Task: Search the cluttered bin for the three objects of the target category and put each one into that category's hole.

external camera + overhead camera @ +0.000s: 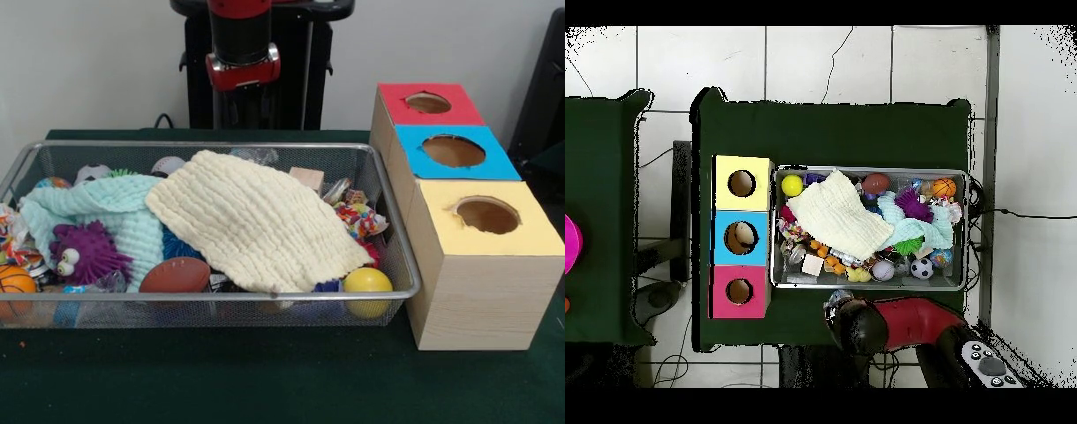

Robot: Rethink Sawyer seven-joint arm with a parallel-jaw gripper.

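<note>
From my remote station, the bin point(212, 294) sat on the green surface point(265, 380), its silver mesh crammed with toys under a cream cloth point(260, 225); one crinkly clear lump point(106, 283) lay beside the purple spiky toy point(86, 252). I couldn't tell the hand's state.

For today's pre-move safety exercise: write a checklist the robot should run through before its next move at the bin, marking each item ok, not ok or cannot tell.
1. Arm raised clear of the bin: ok.
2. Gripper open or shut: cannot tell.
3. Target crinkly plastic lumps exposed: not ok; the cream cloth and mint cloth cover much of the clutter.
4. Holes in the red box, blue box and yellow box unobstructed: ok.
5. Boxes standing beside the bin: ok.
</note>
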